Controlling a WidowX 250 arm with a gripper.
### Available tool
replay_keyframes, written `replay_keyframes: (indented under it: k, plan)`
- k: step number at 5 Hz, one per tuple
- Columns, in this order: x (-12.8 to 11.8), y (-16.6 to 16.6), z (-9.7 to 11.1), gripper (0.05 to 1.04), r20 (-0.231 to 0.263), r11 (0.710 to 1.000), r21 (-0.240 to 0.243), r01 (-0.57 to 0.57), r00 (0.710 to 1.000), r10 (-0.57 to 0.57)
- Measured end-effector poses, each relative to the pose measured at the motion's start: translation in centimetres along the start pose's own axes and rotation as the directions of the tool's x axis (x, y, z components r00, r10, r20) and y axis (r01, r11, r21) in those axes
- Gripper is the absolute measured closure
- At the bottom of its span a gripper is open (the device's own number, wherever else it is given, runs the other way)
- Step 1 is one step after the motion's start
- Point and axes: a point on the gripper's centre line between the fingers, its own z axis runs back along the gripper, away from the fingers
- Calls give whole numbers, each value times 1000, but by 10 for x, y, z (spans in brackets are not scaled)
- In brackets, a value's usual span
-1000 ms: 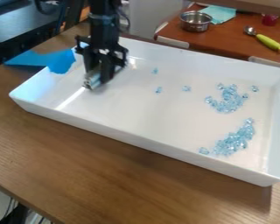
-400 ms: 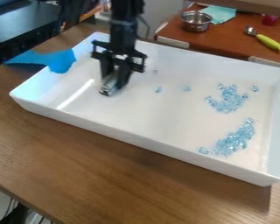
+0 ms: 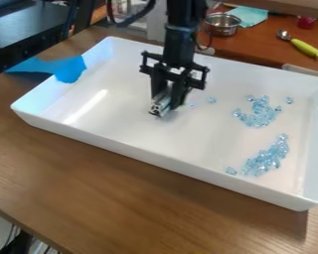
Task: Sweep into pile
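Low over the left-middle of the white tray's floor hangs my gripper [image 3: 168, 97], its two fingers closed around a small silvery tool [image 3: 160, 105] at or near the floor. Just right of the tool is a faint bluish piece [image 3: 193, 104], with a clear blue piece [image 3: 211, 100] further right. One cluster of clear blue pieces [image 3: 260, 113] lies at the right, with a stray piece beyond it. A second, curved cluster [image 3: 267, 158] lies nearer the front right. The gripper may cover other pieces behind it.
High walls surround the white tray [image 3: 155, 158], which stands on a wooden table [image 3: 109, 198]. Blue material [image 3: 70, 69] hangs over its left rim. Behind, a brown surface holds a metal pot [image 3: 222, 24] and a green-handled spoon [image 3: 305, 47].
My gripper has moved right across the tray with the silvery tool, from the left side toward the middle. Two small pieces once visible near its path are now hidden or shifted. Both clusters stay put.
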Motion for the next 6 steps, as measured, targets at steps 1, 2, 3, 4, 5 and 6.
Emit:
replay_keyframes:
  k: [1, 2, 3, 4, 5, 6]
  plan:
    - [-2, -22, 0, 702, 1, 1000, 9, 18, 1000, -18]
    - [0, -43, -4, 702, 15, 999, 17, 40, 999, -40]
    - [2, -61, -4, 702, 49, 997, 21, 73, 996, -74]
    - [-2, -84, -6, 702, 62, 990, 42, 133, 989, -135]
    - [-4, -87, -7, 702, 34, 987, 62, 148, 988, -150]
    - [3, -89, -6, 702, 41, 983, 75, 166, 985, -169]
